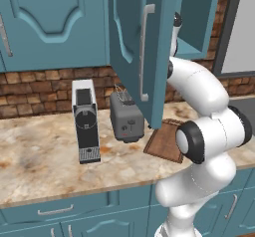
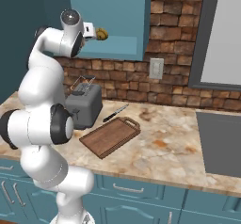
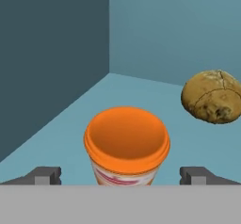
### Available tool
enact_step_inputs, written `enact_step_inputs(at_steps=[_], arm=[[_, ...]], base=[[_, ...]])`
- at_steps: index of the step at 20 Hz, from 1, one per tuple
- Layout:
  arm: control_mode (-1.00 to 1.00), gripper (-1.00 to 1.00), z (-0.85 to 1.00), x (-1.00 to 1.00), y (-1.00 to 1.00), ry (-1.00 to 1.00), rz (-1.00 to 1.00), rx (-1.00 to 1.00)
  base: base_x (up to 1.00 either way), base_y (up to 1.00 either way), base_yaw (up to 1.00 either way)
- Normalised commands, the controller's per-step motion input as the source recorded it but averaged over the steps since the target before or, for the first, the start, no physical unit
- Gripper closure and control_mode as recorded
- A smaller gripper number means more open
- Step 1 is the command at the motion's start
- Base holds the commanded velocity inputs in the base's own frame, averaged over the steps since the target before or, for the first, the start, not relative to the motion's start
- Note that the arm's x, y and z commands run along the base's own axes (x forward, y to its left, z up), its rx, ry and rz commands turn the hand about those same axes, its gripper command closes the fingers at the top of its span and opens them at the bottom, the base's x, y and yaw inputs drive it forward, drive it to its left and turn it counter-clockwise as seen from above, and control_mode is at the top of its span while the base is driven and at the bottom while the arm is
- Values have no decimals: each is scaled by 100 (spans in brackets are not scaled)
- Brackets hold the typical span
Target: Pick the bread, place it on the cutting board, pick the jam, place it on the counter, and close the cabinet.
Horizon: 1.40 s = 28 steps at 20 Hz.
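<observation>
Gripper point(image 3: 122, 176) reaching into open cabinet point(image 1: 137, 52) w/ jaws spread wide, nothing pinched. Two dark fingertips point(image 3: 44, 175) low in hand view, one each side of jam point(image 3: 126, 145), both apart from it w/ clear gaps.

Jam upright on teal cabinet shelf, orange lid up, long axis vertical, centred between the tips. Paler band w/ red marks below lid rim. Standing near cabinet's inner corner, side wall left of it in hand view.

Bread point(image 3: 212, 96) on same shelf, further in and to right of jam in hand view, well apart from it. Round, tan, cracked crust; no clear long axis, so pointing direction can't be told. In right base view bread point(image 2: 101, 34) seen just beyond hand, at lower edge of cabinet opening.

Cabinet door swung out toward camera in left base view, long silver bar handle point(image 1: 144, 52) vertical on it.

Cutting board point(image 2: 110, 136) flat on counter point(image 2: 169, 148), bare, nothing on it. Long axis diagonal in right base view: handle end toward back right, other end toward front left. Knife point(image 2: 116, 112) just behind board, roughly parallel, not touching as far as can be told.

Toaster point(image 2: 84, 104) left of board near wall. Coffee machine point(image 1: 85, 121) further left on counter.
</observation>
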Motion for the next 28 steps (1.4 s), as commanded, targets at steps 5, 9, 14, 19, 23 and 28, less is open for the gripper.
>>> enact_step_inputs(at_steps=[5,9,14,19,23,28], arm=[[-100,-100,-2,2,0,0,0,0],[-100,-100,-4,2,0,0,0,0],[-100,-100,-7,6,0,0,0,0],[-100,-100,-6,6,0,0,0,0],[-100,-100,-10,8,3,0,0,0],[-100,-100,-11,11,6,0,0,0]], base=[[0,0,0],[0,0,0],[0,0,0],[0,0,0],[0,0,0],[0,0,0]])
